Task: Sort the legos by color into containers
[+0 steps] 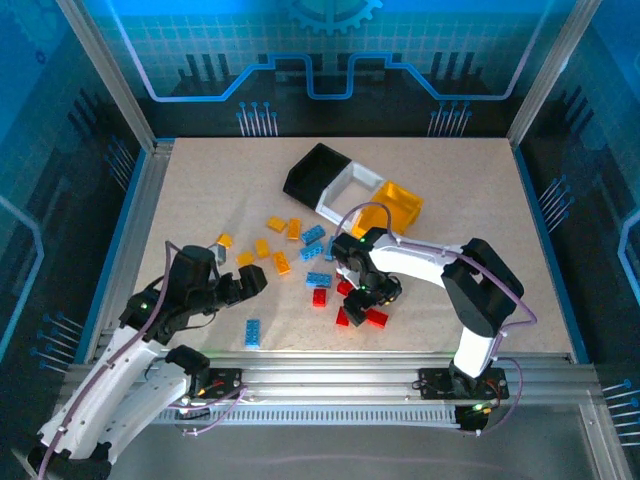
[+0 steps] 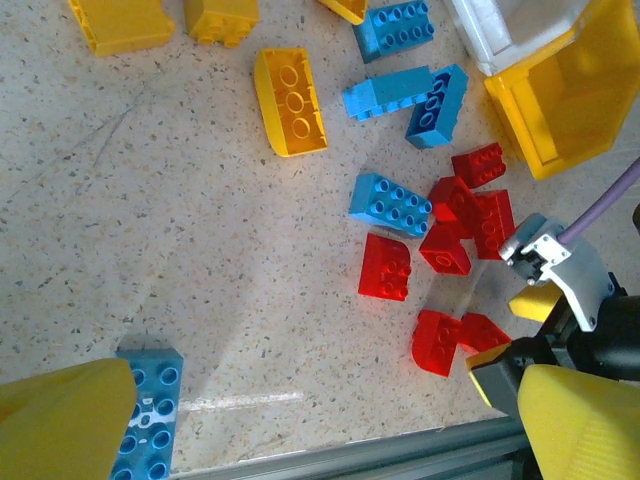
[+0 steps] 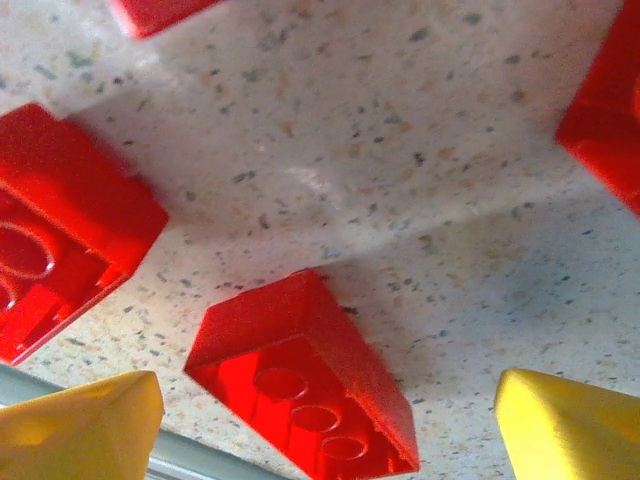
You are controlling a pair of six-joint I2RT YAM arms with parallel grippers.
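Red legos lie in a cluster at the table's middle front, with blue legos and yellow-orange legos spread behind and to the left. My right gripper hangs low over the red cluster. It is open, and a red brick lies on its side between the yellow fingertips, apart from both. My left gripper is open over bare table, with a lone blue brick by its left finger. The containers stand at the back: black, white, yellow-orange.
A metal rail runs along the table's near edge, close to the red cluster. Frame posts and blue walls enclose the table. Bare table lies to the right of the right arm and at the far left.
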